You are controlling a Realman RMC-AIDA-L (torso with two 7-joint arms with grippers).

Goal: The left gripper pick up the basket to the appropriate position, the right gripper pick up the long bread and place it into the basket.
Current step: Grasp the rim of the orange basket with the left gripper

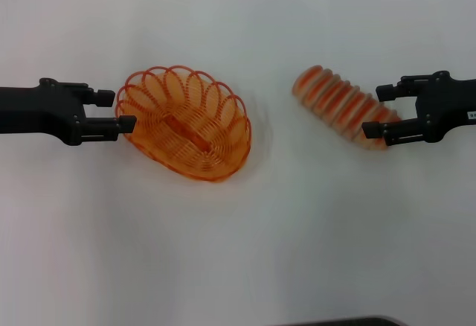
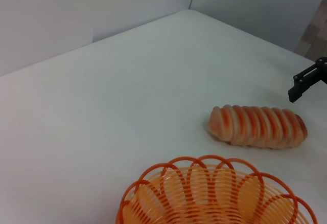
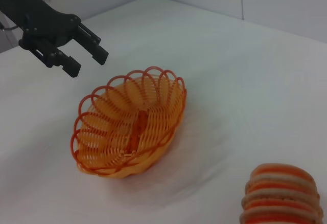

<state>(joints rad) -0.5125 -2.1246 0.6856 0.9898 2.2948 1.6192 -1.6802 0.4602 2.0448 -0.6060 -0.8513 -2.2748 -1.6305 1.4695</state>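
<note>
Basket: oval orange wire basket (image 1: 186, 121) with looped rim, resting empty on the white table (image 1: 238, 251).
Left gripper: black two-fingered left gripper (image 1: 115, 110), fingers spread apart, hovering near the basket's rim at its left end.
Bread: long tan loaf with orange-red ridges (image 1: 343, 106), lying right of the basket, well apart.
Right gripper: black labelled right gripper (image 1: 377, 110), fingers parted above the loaf's far end from the basket, not clamped.

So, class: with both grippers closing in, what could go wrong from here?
1. The left gripper, open near the basket rim, would meet only thin wire loops; it may slip or tip the basket.
2. The right gripper, open, hovers above only the end of the bread; lifted there, the loaf could droop or fall.
</note>
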